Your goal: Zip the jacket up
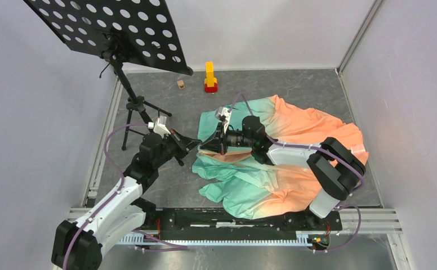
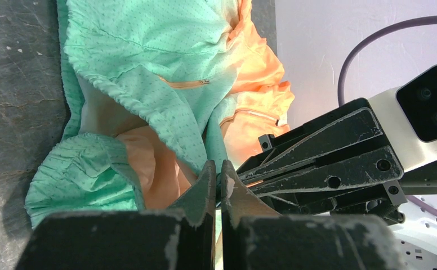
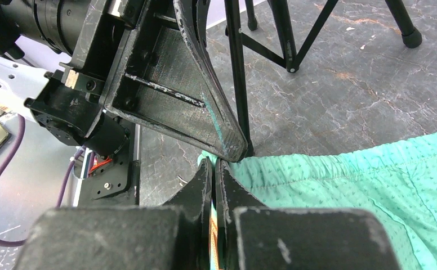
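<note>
Grey stone-look table (image 1: 295, 84), pale walls all round. The jacket (image 1: 284, 169) lies crumpled right of centre, its long axis across the table, green end towards my arms' meeting point, peach end far right. My right gripper (image 3: 215, 166) is clamped on the hem with an orange strip between its fingers. My left gripper (image 2: 217, 169) is clenched just beside it; whether it caught cloth I cannot tell. A stand (image 1: 132, 101) crowds the left; there's bare table beyond.

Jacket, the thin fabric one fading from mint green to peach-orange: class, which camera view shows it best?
Top external: the thin mint-green and peach fabric jacket shows nearly whole, outline and all. Left wrist shows only a bunched part with an orange strip; right wrist, just a green edge.
</note>
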You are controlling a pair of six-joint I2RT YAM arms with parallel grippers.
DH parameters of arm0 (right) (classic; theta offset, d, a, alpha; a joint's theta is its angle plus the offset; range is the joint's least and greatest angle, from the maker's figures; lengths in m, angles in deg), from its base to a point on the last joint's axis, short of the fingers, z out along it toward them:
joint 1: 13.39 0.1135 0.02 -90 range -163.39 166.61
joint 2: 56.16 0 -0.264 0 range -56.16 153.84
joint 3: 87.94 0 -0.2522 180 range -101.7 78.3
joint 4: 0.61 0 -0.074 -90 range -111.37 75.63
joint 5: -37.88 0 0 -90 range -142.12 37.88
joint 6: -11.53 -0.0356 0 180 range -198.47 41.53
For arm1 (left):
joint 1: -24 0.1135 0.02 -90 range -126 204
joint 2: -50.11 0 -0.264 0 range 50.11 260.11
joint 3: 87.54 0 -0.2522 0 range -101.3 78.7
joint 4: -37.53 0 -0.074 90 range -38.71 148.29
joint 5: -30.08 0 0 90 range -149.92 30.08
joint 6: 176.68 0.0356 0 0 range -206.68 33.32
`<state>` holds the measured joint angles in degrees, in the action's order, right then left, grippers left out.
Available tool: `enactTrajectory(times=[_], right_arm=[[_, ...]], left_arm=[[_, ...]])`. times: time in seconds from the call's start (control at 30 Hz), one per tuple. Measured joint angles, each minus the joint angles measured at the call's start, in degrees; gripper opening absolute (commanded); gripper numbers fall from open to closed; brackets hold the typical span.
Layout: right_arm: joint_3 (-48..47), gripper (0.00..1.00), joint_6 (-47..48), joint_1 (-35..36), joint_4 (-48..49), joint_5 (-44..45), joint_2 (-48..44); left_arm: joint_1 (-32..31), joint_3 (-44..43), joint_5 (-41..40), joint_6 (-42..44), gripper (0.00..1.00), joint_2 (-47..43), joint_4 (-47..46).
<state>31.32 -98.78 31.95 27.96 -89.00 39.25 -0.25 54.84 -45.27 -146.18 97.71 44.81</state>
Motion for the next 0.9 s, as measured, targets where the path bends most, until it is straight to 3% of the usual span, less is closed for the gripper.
enactTrajectory(times=[0.2,0.37,0.6,0.8,0.9], right_arm=[[0.0,0.36,2.6,0.5,-1.3,0.8,-0.9],[0.0,0.45,7.1,0.3,-3.9,1.7,-2.3],[1.2,0.32,10.1,0.3,-5.9,2.1,-2.4],[1.2,0.12,10.0,0.3,-5.7,0.8,-2.4],[1.2,0.1,9.2,0.3,-4.8,-0.1,-2.3]], left_arm=[[-0.3,0.8,-2.1,-0.1,0.02,-2.6,1.8],[-0.3,0.8,-2.5,-0.1,0.02,-2.8,2.6],[-0.3,0.8,-2.5,-0.1,0.02,-2.8,3.4],[-0.3,0.8,-2.5,-0.1,0.02,-2.8,3.4],[-0.3,0.8,-2.4,-0.1,0.02,-3.2,3.3]])
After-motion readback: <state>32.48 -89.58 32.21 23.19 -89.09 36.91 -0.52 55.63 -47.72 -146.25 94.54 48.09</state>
